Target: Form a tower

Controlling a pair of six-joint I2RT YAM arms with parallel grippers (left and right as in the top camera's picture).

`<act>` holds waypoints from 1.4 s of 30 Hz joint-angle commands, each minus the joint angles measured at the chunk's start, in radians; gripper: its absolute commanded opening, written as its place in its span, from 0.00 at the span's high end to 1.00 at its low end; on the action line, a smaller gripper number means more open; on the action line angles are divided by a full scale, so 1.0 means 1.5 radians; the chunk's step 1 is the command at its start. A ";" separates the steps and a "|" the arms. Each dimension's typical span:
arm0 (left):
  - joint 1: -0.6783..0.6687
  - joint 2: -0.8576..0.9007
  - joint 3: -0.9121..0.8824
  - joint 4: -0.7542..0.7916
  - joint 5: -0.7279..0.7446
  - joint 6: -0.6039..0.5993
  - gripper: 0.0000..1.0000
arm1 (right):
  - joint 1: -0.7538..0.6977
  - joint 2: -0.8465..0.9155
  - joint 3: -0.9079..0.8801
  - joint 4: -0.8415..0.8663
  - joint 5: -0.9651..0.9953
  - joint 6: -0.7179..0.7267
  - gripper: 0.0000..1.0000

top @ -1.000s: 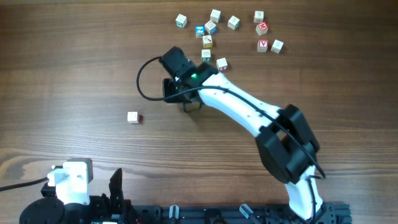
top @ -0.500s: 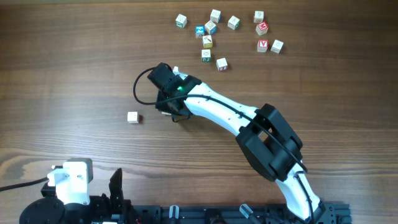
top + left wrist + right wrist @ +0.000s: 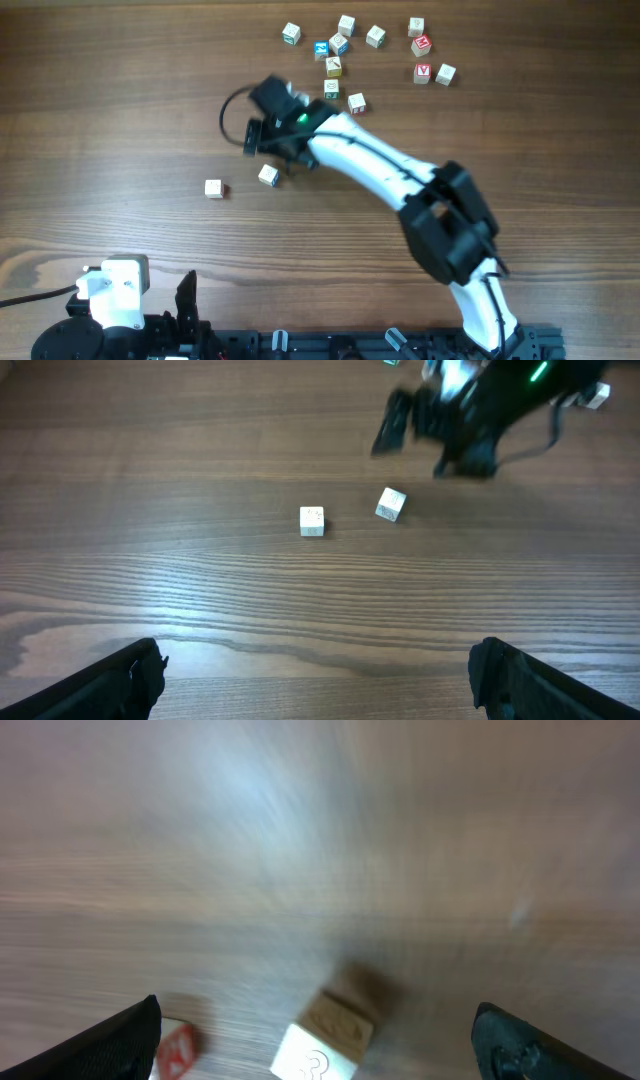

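While working outward from the base, meet first the left gripper (image 3: 315, 660), high over the near edge of the table (image 3: 120, 100), with fingers spread wide and nothing between them. Shows only as dark tips in the bottom corners of its own wrist view.

Further out, find two cubes alone on bare wood. Take the plain cube (image 3: 213, 188) first: whitish, sitting flat, faint print on the near face. Near it, toward the right arm's side, see the tilted cube (image 3: 268, 175), turned at an angle to its neighbour and apart from it. Flat or up on an edge: cannot tell.

Just beyond the tilted cube, note the right gripper (image 3: 315, 1012), hovering above the wood, blurred in the left wrist view, green light on the wrist. Holds its fingers wide apart, clamped on nothing. Looks down, in its own view, on the tilted cube with a brown top face and a pale side bearing a curly mark. Catches also a red-print cube (image 3: 178, 1055) at the lower left by one fingertip; which cube, cannot tell.

Farthest out, count about a dozen far cubes (image 3: 375, 36) scattered toward the table's back edge, with red, teal and blue prints, some nearly touching, all well apart from the two near ones.

As for the tower: cannot pick out any stack in these views; from above, looks like single cubes only.
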 commanded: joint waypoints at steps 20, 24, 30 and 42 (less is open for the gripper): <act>0.003 -0.004 0.001 0.001 0.010 -0.006 0.00 | -0.179 0.134 0.046 0.196 0.058 -0.286 0.16; 0.003 -0.004 0.001 0.001 0.010 -0.006 0.00 | -0.179 0.136 0.045 0.189 0.058 -0.293 0.31; 0.003 -0.004 0.001 0.001 0.010 -0.006 0.00 | -0.179 0.158 0.045 0.185 0.058 -0.292 0.37; 0.003 -0.004 0.001 0.001 0.010 -0.006 0.00 | -0.162 0.029 0.127 0.028 0.006 -0.285 0.79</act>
